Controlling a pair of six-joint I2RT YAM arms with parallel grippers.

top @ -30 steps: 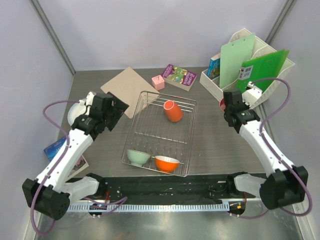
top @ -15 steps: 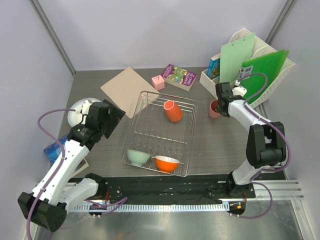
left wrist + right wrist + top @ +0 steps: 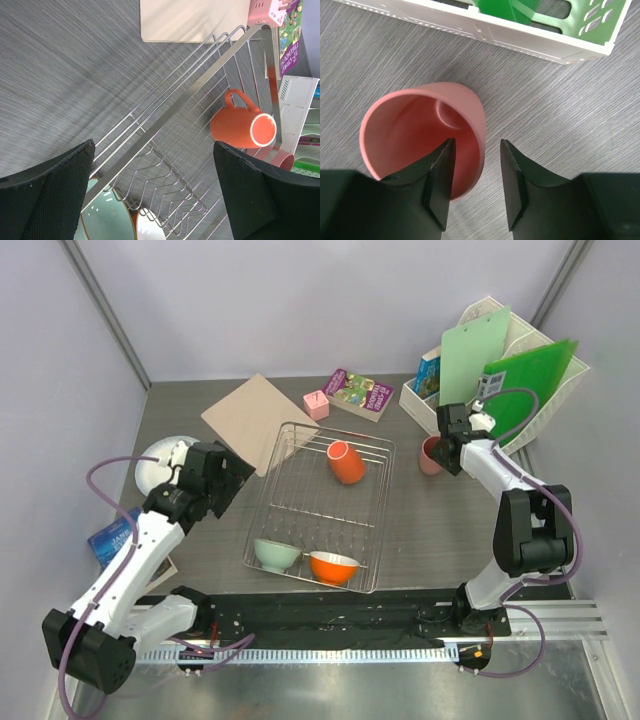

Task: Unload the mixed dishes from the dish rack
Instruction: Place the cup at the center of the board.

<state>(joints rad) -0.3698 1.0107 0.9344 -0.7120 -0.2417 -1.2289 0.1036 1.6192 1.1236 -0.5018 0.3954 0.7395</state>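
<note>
The right gripper (image 3: pixel 477 142) is parted only narrowly, its jaws straddling the wall of the pink cup (image 3: pixel 415 130). One finger sits inside the mouth and the other outside. A sliver of desk (image 3: pixel 570 115) shows between the outer finger and the cup. The cup stands upright on the desk, out of the dish rack. Just beyond it runs the wall of a white file organizer (image 3: pixel 470 22).

The left gripper (image 3: pixel 154 145) is spread wide and holds nothing. It hangs at the side of the dish rack (image 3: pixel 200 90), whose side rail crosses the gap between its fingers in the wrist view. Ahead of the fingertips, inside the rack, the orange cup (image 3: pixel 235 130) lies on its side. Close under one finger the mint-green bowl (image 3: pixel 107 220) sits at the rack's end, with the orange bowl (image 3: pixel 335 566) beside it. Behind this gripper, on the desk outside the rack, lie the white plates (image 3: pixel 155 460). A beige board (image 3: pixel 195 20) lies past the rack's far corner.
</note>
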